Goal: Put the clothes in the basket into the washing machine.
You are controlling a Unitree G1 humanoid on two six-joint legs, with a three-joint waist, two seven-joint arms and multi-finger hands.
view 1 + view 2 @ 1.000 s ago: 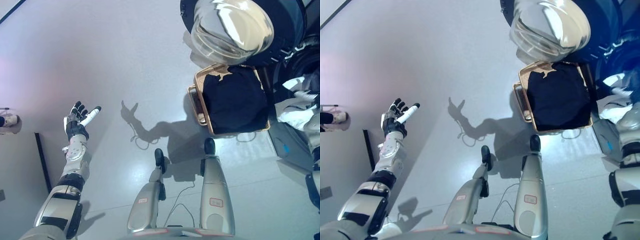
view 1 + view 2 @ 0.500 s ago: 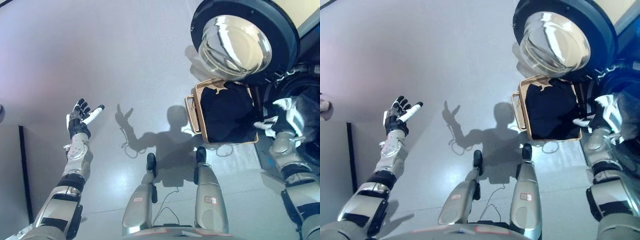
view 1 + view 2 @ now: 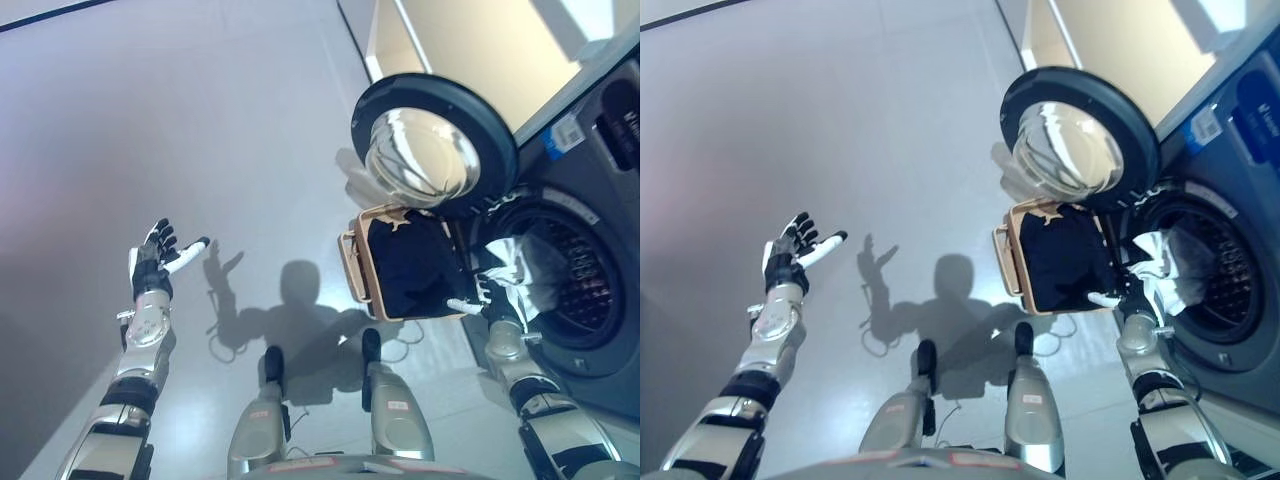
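A tan basket (image 3: pixel 349 268) stands on the floor in front of the washing machine (image 3: pixel 600 200), filled with dark clothes (image 3: pixel 410 268). The machine's round door (image 3: pixel 432 145) is swung open above the basket. My right hand (image 3: pixel 490 298) is at the lower left rim of the drum (image 3: pixel 575 275), open beside a pale garment (image 3: pixel 1160 262) that hangs in the drum's mouth. One white-tipped finger sticks out towards the basket. My left hand (image 3: pixel 153 263) is held out far to the left over the floor, open and holding nothing.
The grey floor (image 3: pixel 200 120) stretches to the left and ahead. A cream wall (image 3: pixel 470 50) runs behind the machine. The open door overhangs the basket's far end.
The camera has swung towards the machine, showing the drum. My right hand has moved from the drum towards the basket. The left hand stays raised.
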